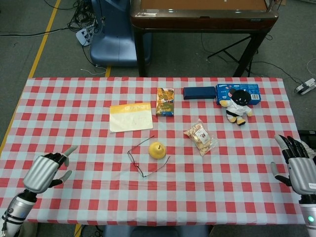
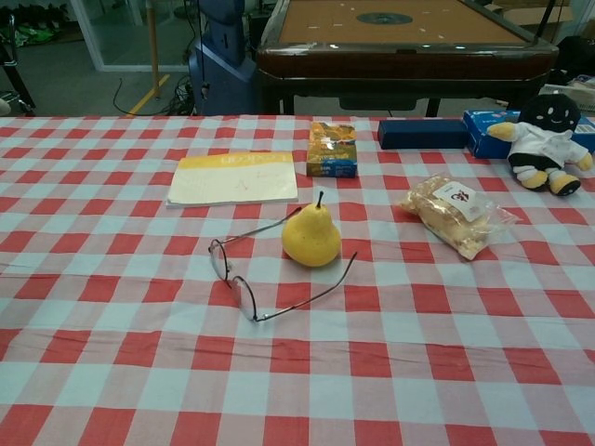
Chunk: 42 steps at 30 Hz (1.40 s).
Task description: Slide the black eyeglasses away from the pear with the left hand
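Observation:
The black eyeglasses (image 1: 138,159) (image 2: 234,278) lie open on the checked cloth, their two temples reaching past either side of the yellow pear (image 1: 157,149) (image 2: 311,234). The pear stands upright between the temples. My left hand (image 1: 45,171) hovers over the table's front left, well left of the glasses, holding nothing, one finger stretched toward them and the others curled. My right hand (image 1: 298,166) sits at the front right edge with fingers spread and empty. Neither hand shows in the chest view.
A yellow-and-white booklet (image 1: 130,116) lies behind the glasses. Further back are a small snack box (image 1: 165,101), a dark blue case (image 1: 199,92), a blue cookie box (image 1: 238,91) and a plush toy (image 1: 237,106). A clear snack bag (image 1: 201,137) lies right of the pear.

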Tool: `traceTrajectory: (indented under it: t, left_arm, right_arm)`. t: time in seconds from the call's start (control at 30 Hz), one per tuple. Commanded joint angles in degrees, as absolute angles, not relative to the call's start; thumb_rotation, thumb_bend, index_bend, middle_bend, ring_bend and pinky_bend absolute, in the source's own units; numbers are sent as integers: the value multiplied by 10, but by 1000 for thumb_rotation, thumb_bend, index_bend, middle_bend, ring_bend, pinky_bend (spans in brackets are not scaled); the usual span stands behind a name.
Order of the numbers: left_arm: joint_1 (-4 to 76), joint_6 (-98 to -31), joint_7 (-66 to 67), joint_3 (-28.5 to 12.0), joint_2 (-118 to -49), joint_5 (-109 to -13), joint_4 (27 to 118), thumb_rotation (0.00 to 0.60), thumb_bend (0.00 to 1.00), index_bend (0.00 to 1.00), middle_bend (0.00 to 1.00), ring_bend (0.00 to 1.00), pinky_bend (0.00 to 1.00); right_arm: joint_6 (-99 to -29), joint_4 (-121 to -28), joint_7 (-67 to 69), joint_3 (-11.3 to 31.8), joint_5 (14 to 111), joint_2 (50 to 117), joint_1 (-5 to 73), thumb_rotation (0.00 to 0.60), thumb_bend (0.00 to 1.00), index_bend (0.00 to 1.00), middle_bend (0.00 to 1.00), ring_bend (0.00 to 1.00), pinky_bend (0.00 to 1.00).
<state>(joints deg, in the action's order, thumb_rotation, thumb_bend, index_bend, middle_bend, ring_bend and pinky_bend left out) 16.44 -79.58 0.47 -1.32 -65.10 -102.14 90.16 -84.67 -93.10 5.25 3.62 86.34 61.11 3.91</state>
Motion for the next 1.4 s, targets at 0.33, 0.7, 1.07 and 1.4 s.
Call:
traceTrajectory:
  t: [0.33, 0.7, 1.07, 1.4]
  left_arm:
    - [282, -677, -37, 4, -675, -1079, 895, 600, 390, 155, 985, 910, 940]
    - [351, -594, -42, -4, -721, -1048, 888, 600, 499, 137, 1000, 944, 974]
    - [395, -478, 52, -15, -745, -951, 894, 600, 512, 113, 1000, 935, 973]
    - [417, -444, 74, -21, -769, -898, 895, 600, 512, 102, 1000, 939, 972]
  right_arm:
    - [-846, -930, 51, 36, 862, 613, 38, 600, 430, 0, 87, 0, 69]
    - [-845, -924, 54, 35, 856, 614, 36, 600, 430, 0, 87, 0, 69]
    - [-842, -918, 57, 34, 852, 616, 35, 600, 430, 0, 87, 0, 69]
    - [-835, -909, 63, 35, 849, 619, 37, 600, 430, 0, 87, 0, 69]
